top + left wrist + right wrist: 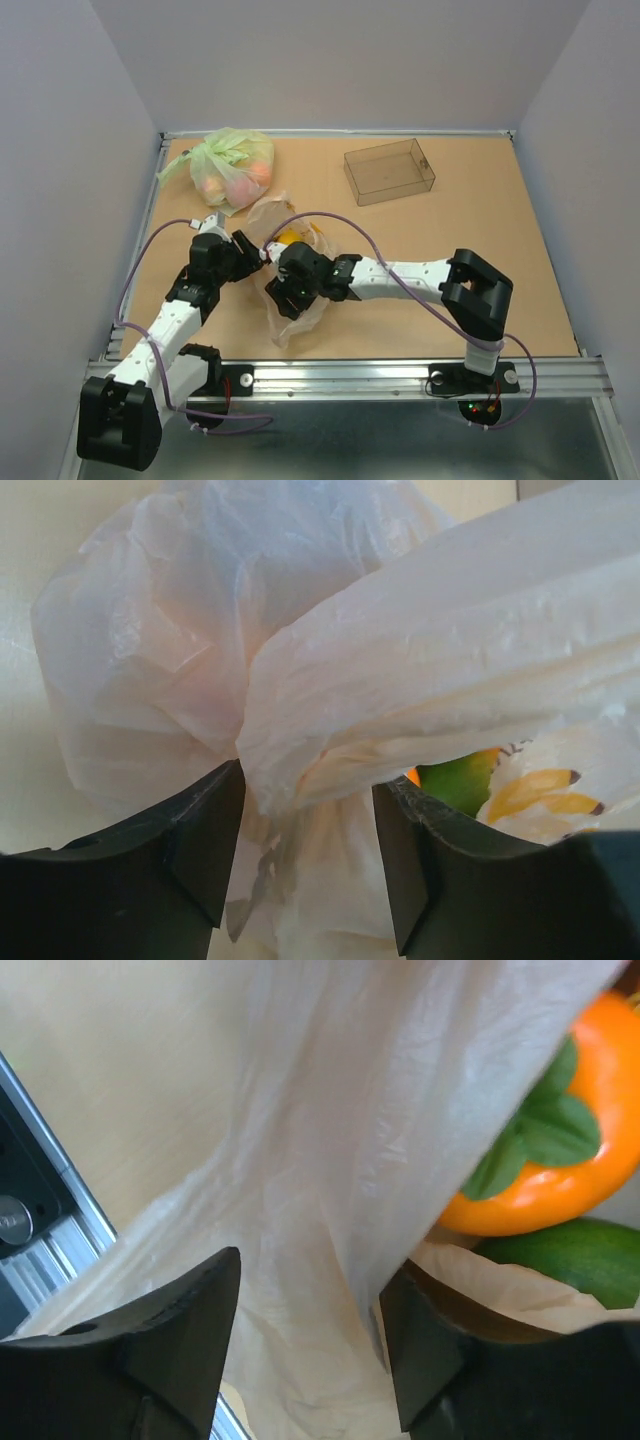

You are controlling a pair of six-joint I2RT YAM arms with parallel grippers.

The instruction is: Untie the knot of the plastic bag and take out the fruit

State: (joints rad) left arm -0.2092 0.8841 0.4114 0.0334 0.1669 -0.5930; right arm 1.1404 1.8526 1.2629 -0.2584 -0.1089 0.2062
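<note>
Left gripper (310, 780), right gripper (313, 1265) agape, plastic bag (400, 680) film slack between (nothing pinched). Closing hard could tear film, spilling fruit (585, 1160) at frame right.

A knotted green bag and a clear box share the far end of a tan work table.

The light-green translucent bag (232, 165) sits at the far left corner of the table (480, 260), its top tied into a loose tail that points left, with pinkish and orange-toned fruits (245, 185) showing through the film. The clear rectangular box (389, 172) stands open-topped and well apart to the right, near the back edge, with nothing visible inside. Pale grey walls (340, 60) close in the table on three sides, and a silver metal rail (350, 375) runs along its near edge.
</note>
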